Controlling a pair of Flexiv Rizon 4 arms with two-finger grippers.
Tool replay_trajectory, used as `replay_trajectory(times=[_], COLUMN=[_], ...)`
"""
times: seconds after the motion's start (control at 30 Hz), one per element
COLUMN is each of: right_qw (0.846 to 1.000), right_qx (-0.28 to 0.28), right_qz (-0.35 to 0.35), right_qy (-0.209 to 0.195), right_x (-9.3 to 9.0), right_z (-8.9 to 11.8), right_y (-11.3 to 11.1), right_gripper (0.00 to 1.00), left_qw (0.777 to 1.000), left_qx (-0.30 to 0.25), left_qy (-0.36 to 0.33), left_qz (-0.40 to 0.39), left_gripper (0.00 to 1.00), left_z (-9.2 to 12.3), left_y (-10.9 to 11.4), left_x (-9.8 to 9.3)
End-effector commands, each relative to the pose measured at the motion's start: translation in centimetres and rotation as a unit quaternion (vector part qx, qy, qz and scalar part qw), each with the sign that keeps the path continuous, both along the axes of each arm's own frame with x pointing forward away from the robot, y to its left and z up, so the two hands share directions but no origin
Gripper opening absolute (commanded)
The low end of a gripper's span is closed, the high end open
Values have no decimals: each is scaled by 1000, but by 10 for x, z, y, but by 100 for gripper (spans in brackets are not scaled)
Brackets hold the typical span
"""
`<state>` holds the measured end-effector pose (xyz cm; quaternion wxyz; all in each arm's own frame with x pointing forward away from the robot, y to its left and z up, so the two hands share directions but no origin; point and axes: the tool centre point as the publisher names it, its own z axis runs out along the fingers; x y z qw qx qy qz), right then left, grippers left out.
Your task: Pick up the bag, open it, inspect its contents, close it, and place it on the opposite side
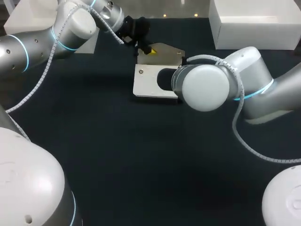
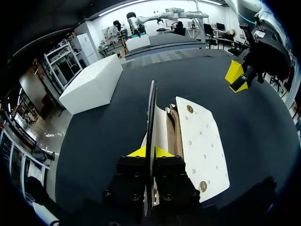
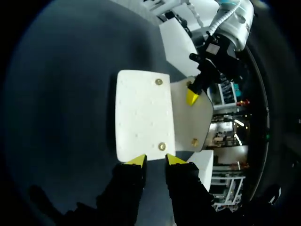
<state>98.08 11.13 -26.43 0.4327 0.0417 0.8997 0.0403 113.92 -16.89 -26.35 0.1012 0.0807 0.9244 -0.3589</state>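
Note:
A white bag is held up over the far part of the dark table. Its flap stands raised at the far side. My left gripper is shut on the flap's edge; in the left wrist view the flap runs edge-on between the fingers of the left gripper, with the quilted bag body beside it. My right gripper hovers above the bag near a snap, fingers slightly apart and holding nothing. It also shows as the right gripper beyond the bag. The right arm hides it in the head view.
A white box stands at the back right and another white box at the back left, also seen as the white box. The right arm's wrist hangs over the bag's right end.

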Motion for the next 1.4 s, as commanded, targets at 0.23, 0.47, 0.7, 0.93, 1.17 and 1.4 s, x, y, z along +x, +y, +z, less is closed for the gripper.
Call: replay_trajectory(times=[0.23,0.47,0.7,0.93,1.17,1.4], right_qw=[999,999,999,996,992,991], right_qx=[6,-5,-5,-21,-15,-16], right_qz=[12,12,12,46,69,72], right_qy=[45,46,46,75,102,114], right_x=[9,11,11,34,60,74], right_z=[28,34,34,38,33,25], right_y=[-6,-8,-8,3,7,12], right_gripper=[0,0,0,0,0,0], left_qw=[1000,1000,1000,1000,1000,1000], left_qx=[3,3,3,-1,-1,-3], left_qy=[-13,-14,-14,-8,1,7], left_qz=[9,11,11,0,8,7], left_gripper=[0,0,0,0,0,0], left_z=[15,16,16,19,25,33], left_y=[11,11,11,12,14,16], left_x=[-23,-25,-25,-32,-39,-44])
